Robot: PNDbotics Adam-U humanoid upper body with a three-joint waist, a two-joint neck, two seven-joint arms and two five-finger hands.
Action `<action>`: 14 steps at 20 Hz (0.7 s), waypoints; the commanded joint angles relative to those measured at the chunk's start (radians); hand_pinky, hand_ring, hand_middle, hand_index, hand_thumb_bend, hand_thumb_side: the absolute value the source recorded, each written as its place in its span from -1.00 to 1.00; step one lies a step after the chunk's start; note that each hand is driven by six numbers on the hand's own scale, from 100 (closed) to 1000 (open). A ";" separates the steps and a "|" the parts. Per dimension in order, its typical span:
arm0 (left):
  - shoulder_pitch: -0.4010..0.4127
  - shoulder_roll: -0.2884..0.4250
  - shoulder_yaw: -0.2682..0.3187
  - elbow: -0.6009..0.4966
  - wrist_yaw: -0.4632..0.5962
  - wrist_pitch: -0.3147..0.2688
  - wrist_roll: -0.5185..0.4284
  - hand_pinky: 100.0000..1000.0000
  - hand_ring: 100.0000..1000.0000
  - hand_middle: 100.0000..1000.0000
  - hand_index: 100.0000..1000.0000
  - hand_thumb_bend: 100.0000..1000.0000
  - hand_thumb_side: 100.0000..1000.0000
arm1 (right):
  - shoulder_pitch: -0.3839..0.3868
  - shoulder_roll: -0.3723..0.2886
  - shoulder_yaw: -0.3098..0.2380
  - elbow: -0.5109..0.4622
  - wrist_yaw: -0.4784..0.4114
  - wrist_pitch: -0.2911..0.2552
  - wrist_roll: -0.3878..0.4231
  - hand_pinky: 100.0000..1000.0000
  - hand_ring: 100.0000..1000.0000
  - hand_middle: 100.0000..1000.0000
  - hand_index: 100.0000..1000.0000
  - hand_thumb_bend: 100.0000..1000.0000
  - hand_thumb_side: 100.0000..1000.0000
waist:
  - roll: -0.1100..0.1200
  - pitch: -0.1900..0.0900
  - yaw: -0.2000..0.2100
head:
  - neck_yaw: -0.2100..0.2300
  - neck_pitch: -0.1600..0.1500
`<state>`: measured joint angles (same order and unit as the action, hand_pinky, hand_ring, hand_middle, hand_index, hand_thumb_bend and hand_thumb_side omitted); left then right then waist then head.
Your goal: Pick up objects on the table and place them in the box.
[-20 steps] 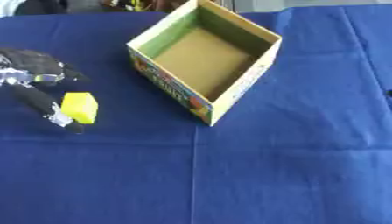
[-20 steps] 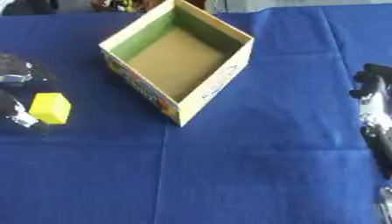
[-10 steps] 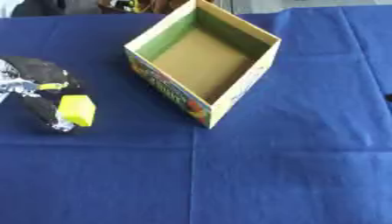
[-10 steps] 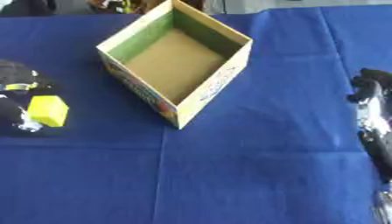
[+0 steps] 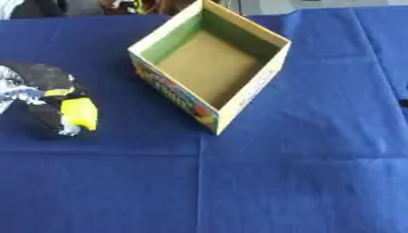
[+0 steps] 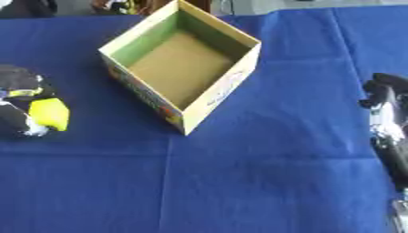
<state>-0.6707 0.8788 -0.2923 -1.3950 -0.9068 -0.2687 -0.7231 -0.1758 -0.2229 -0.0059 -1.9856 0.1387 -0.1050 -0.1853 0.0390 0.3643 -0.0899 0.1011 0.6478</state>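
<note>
A blue cloth [image 5: 279, 182] is spread over the whole table, with a crease seen running down from the box. The open cardboard box [image 5: 209, 68] is set at the upper middle, turned cornerwise, its near corner pointing toward the robot; its brown floor and green inner walls are shown inside. The left hand [image 5: 44, 98] is seen at the left edge, well apart from the box, its black fingers curled down and closed around a yellow block [image 5: 79, 113], which is held just above or at the cloth; contact with the cloth cannot be told. The right hand [image 6: 388, 127] is shown mostly in the right eye view, at the right edge, held above the cloth with its fingers stretched out and relaxed, nothing held in it.
</note>
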 commanded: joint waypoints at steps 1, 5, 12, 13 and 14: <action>-0.016 0.026 0.009 -0.003 0.010 0.011 0.015 -0.85 -0.16 -0.03 0.53 -0.06 0.22 | -0.006 -0.004 -0.003 -0.014 0.002 0.001 -0.001 0.26 0.54 0.13 0.46 -1.00 0.10 | 0.001 -0.018 0.000 | -0.004 -0.011; -0.017 0.027 0.015 -0.010 0.022 0.033 0.055 -1.00 -0.27 -0.13 0.39 -0.38 -0.07 | -0.005 -0.004 -0.003 -0.014 0.000 0.003 -0.001 0.26 0.54 0.13 0.46 -1.00 0.10 | 0.001 -0.020 0.001 | -0.008 -0.015; -0.018 0.023 0.020 -0.009 0.007 0.065 0.123 -1.00 -0.42 -0.27 0.24 -0.78 -0.32 | -0.003 -0.003 -0.004 -0.014 0.000 0.007 -0.003 0.26 0.55 0.13 0.46 -1.00 0.09 | 0.000 -0.020 0.000 | -0.010 -0.016; -0.018 0.021 0.023 -0.011 0.011 0.070 0.132 -1.00 -0.46 -0.30 0.22 -0.84 -0.34 | -0.003 -0.003 -0.004 -0.014 0.000 0.008 -0.002 0.26 0.55 0.13 0.46 -1.00 0.09 | 0.001 -0.020 0.001 | -0.011 -0.015; -0.020 0.021 0.028 -0.015 0.018 0.075 0.140 -1.00 -0.47 -0.32 0.20 -0.86 -0.34 | -0.002 -0.003 -0.004 -0.014 0.001 0.008 -0.002 0.26 0.55 0.13 0.46 -1.00 0.09 | 0.001 -0.020 0.002 | -0.013 -0.014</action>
<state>-0.6712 0.8783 -0.2867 -1.3969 -0.8953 -0.1991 -0.5973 -0.1755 -0.2221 -0.0059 -1.9856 0.1387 -0.0991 -0.1876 0.0399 0.3643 -0.0898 0.0924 0.6402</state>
